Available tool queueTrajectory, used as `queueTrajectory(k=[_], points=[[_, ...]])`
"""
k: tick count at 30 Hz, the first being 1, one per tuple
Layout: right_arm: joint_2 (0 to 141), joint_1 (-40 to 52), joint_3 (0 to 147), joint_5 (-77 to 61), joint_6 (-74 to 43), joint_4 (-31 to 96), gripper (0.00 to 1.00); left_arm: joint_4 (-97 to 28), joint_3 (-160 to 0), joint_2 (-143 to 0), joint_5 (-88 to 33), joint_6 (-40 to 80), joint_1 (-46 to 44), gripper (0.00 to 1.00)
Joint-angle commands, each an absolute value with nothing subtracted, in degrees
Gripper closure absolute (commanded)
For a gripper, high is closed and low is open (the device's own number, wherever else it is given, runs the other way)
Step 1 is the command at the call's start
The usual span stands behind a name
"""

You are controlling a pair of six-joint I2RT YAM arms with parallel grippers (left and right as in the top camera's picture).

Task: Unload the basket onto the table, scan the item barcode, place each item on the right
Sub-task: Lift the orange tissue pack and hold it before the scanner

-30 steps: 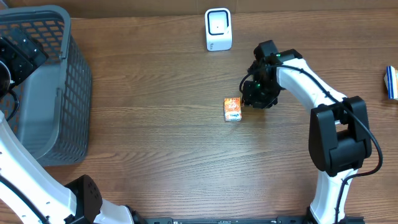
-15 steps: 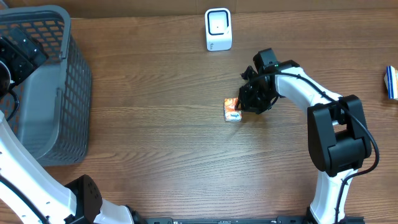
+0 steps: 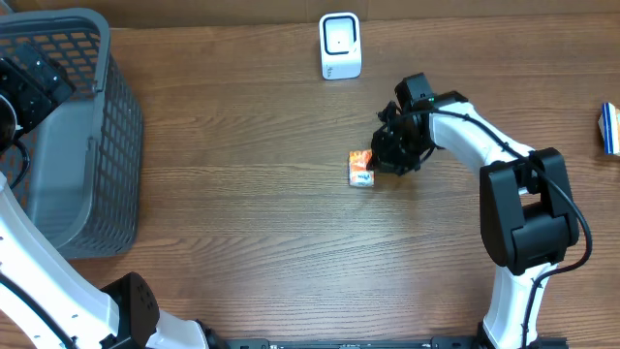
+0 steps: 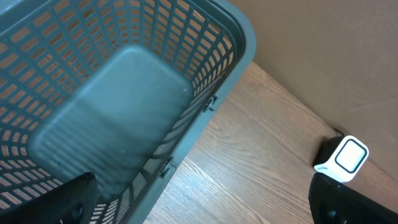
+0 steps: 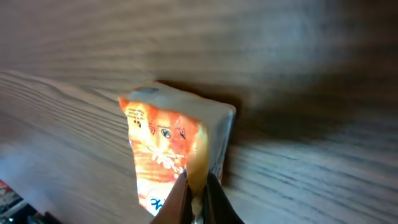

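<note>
Though boxy, glossy orange carton (image 5: 163, 140)

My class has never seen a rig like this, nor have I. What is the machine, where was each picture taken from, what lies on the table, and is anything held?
Two robot arms work at a wooden table. One picture looks down from above; the other two come from a camera on each wrist. On the table: a grey basket, a white scanner, an orange packet and a blue item at the edge. The right gripper is shut, pinching the packet's edge. The left gripper hangs open above the basket, holding nothing.
</note>
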State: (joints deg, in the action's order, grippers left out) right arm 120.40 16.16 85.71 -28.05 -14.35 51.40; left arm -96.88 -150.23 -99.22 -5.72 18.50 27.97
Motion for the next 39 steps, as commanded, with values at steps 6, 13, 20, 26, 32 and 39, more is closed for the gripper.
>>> queueTrajectory(k=[6,13,20,26,32,39], points=[[119.6,14.6,97.3,-40.9,-18.3,47.2,0.97,-96.8,-150.1,-99.2,-5.4,19.3,28.2,0.00],[119.6,8.9,97.3,-70.7,-10.9,44.9,0.97,-96.8,-150.1,-99.2,-5.4,19.3,28.2,0.00],[119.6,3.6,97.1,-86.9,-6.9,46.5,0.97,-96.8,-150.1,-99.2,-5.4,19.3,28.2,0.00],[119.6,2.2,96.9,-90.0,-7.0,47.0,0.97,-96.8,-150.1,-99.2,-5.4,19.3,28.2,0.00],[119.6,2.6,96.8,-90.0,-7.0,46.8,0.97,-96.8,-150.1,-99.2,-5.4,19.3,28.2,0.00],[119.6,2.6,96.8,-88.6,-7.1,46.8,0.96,-96.8,-150.1,-99.2,-5.4,19.3,28.2,0.00]])
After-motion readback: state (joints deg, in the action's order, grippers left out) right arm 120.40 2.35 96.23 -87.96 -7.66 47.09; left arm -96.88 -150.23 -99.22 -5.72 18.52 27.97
